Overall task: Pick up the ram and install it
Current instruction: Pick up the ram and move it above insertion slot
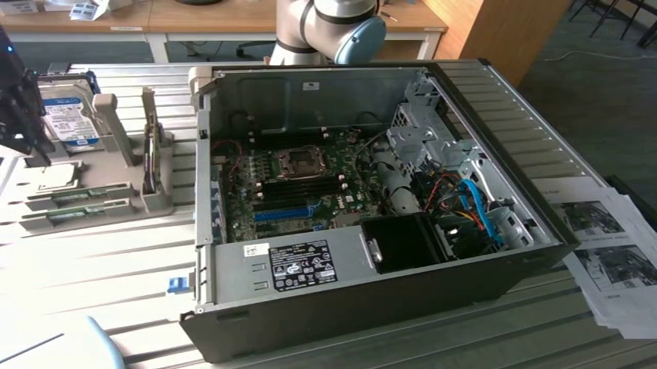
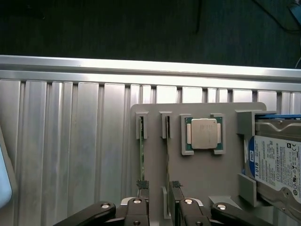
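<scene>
Ribbed aluminium desk | thin green ram stick seated in grey plastic holder, not yet lifted | pincer held wide, empty

— Where did the exterior camera sit?
— High and well back, looking down at a slant into the open computer case on the slatted table.
— And the wrist camera?
— Close above the grey holder, facing straight down. Both views caught that holder and its hard drive.
</scene>
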Controlling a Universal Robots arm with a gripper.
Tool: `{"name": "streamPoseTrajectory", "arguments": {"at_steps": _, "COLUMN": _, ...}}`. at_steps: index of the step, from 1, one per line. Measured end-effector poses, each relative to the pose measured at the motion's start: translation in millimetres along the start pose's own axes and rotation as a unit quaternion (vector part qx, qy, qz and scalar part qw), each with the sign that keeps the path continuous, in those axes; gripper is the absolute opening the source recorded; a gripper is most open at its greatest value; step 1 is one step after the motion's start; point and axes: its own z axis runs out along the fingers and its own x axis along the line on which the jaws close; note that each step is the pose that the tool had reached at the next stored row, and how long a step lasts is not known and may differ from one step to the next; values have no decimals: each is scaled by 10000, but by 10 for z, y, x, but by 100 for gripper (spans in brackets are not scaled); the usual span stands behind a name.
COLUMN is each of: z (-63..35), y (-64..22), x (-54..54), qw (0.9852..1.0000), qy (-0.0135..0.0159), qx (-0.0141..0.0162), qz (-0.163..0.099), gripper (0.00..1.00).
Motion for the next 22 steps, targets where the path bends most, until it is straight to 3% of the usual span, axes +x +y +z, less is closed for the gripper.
{"name": "streamPoseTrajectory", "arguments": {"at_steps": 12, "z": 213, "y": -5, "x": 5, "qw": 10000, "qy": 0, "qx": 1, "qz": 0, "gripper": 30}}
{"name": "streamPoseTrajectory", "arguments": {"at_steps": 18, "z": 215, "y": -6, "x": 5, "qw": 10000, "qy": 0, "qx": 0, "qz": 1, "gripper": 30}}
{"name": "streamPoseTrajectory", "arguments": {"at_steps": 22, "z": 213, "y": -61, "x": 6, "qw": 10000, "qy": 0, "qx": -2, "qz": 0, "gripper": 30}}
